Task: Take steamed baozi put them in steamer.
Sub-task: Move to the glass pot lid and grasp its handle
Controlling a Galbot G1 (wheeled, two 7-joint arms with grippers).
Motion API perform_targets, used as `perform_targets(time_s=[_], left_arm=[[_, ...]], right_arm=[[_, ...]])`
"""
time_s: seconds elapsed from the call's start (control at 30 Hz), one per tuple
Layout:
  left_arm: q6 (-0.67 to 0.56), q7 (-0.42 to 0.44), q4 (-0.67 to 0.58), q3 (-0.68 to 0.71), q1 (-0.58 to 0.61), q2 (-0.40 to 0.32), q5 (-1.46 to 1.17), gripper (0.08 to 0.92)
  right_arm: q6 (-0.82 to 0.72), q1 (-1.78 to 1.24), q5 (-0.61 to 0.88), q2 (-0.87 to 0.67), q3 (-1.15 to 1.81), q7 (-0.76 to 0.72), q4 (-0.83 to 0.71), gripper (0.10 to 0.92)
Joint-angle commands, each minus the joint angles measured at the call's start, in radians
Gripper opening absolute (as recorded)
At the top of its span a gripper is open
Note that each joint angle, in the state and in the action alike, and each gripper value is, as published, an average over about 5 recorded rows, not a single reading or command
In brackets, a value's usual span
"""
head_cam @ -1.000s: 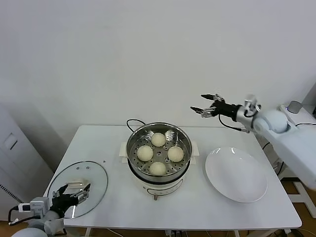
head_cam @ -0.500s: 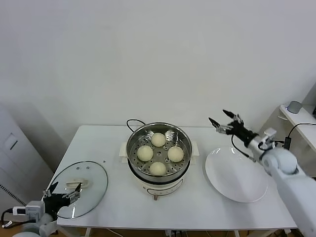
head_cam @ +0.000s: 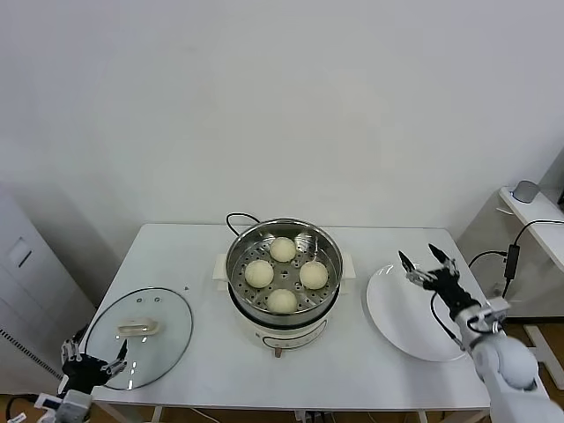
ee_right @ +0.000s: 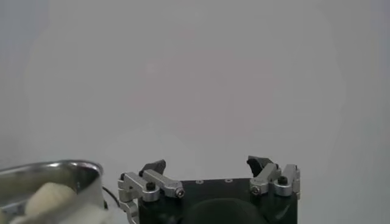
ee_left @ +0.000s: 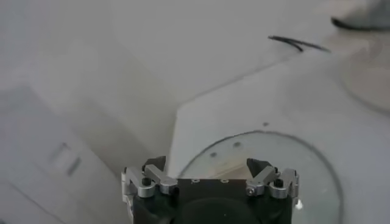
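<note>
Both arms have dropped back toward the tabotop's near corners, the right tool (head_cam: 427, 267) spread and empty above the plate (head_cam: 414, 322), the left tool (head_cam: 91, 364) spread by the glass lid (head_cam: 167, 308)'s near rim, which it clears well, while all four steamed baozi (head_cam: 282, 249) sit in the steamer (head_cam: 242, 247) mid-tabletop (head_cam: 352, 370).

The head view looks down and forward over the whole tabletop (head_cam: 203, 256). The left wrist view sits close above the glass lid (ee_left: 268, 164), shared with the head view; the right wrist view faces the wall, sharing the steamer (ee_right: 55, 173).
</note>
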Motion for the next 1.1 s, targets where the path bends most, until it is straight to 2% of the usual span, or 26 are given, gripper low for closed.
perform_targets(time_s=[0.03,0.3,0.47,0.83,1.1], left_arm=[[-0.253,0.0,0.178,0.0,-0.011,-0.004,0.547,0.823],[-0.403,-0.072,0.27,0.0,-0.083,-0.035,0.814,0.823],[-0.471,-0.166,0.332,-0.002,-0.151,-0.065,1.008,0.823],[-0.492,-0.249,0.421,-0.021,-0.212,-0.091,1.138,0.823],[-0.494,-0.264,0.472,-0.018,-0.281,-0.098,1.155,0.823]], right_arm=[[0.034,-0.139,-0.134,0.16,0.176,0.006,0.016,0.823],[0.042,-0.126,-0.152,0.166,0.198,0.002,-0.01,0.823],[0.043,-0.119,-0.154,0.173,0.198,0.002,-0.023,0.823],[0.047,-0.091,-0.177,0.175,0.163,-0.002,-0.056,0.823],[0.051,-0.091,-0.189,0.178,0.16,-0.008,-0.067,0.823]])
